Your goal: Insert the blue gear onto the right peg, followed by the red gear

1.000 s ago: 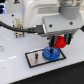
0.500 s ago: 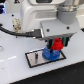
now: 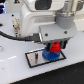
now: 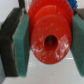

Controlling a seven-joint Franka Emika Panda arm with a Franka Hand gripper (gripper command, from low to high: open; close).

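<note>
In the exterior view the red gear (image 3: 56, 47) hangs between my gripper's (image 3: 56, 46) fingers, directly above the blue gear (image 3: 51, 53). The blue gear lies flat on the grey black-bordered plate (image 3: 35, 58), toward its right end in the exterior view. The right peg is hidden behind the gears. The wrist view is filled by the red gear (image 4: 50, 35), its centre hole facing the camera, squeezed between two teal pads (image 4: 21, 42). A sliver of the blue gear (image 4: 67, 4) shows past the red rim.
The plate lies on a white table (image 3: 15, 72). The bulky white arm body (image 3: 40, 20) and a black cable (image 3: 15, 37) hang over the area behind the plate.
The gripper with the red gear has come lower and slightly toward the exterior view's left, closing on the blue gear on the plate.
</note>
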